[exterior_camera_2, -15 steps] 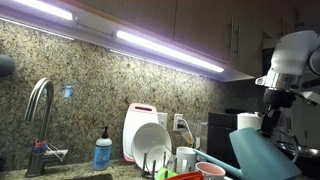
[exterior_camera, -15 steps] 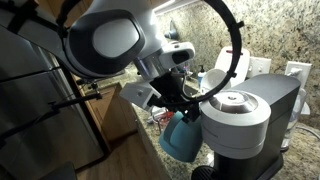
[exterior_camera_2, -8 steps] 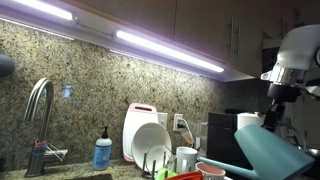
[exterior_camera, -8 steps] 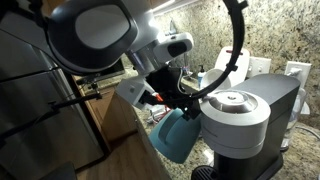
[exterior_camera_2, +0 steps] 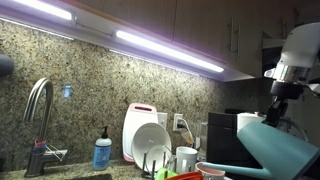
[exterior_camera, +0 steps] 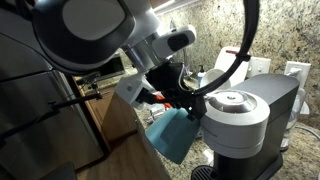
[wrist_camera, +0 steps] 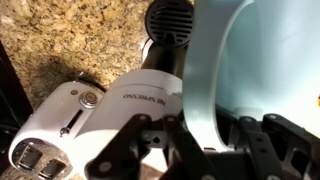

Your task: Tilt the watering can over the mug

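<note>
Gripper (exterior_camera: pixel 184 102) clenched on the teal watering can (exterior_camera: pixel 172 136). Can is tilted and held aloft, just beside the coffee machine (exterior_camera: pixel 246 114).

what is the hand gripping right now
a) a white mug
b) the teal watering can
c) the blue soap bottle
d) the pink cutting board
B: the hand is shut on the rim of the teal watering can, which hangs tilted in the air beside the coffee machine.
</note>
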`<move>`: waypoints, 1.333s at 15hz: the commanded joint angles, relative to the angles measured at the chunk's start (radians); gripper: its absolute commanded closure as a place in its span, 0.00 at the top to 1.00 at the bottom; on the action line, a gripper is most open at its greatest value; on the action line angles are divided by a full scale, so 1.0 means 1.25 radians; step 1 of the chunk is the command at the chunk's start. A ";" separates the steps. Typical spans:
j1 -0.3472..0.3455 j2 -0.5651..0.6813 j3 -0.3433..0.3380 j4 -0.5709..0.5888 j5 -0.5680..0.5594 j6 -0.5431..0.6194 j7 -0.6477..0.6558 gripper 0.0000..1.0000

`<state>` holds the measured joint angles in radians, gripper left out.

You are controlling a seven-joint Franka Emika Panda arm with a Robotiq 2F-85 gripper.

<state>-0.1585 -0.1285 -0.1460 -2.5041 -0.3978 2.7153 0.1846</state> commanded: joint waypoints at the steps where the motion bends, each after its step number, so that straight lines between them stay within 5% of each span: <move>1: -0.035 -0.034 0.017 -0.014 -0.045 -0.018 0.042 0.02; 8: -0.042 -0.044 0.021 -0.038 -0.067 0.002 0.070 0.02; 9: -0.043 -0.014 0.019 -0.017 -0.065 -0.004 0.058 0.09; 20: -0.049 -0.029 0.035 -0.032 -0.104 -0.004 0.095 0.02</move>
<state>-0.1997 -0.1414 -0.1255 -2.5346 -0.4966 2.7126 0.2688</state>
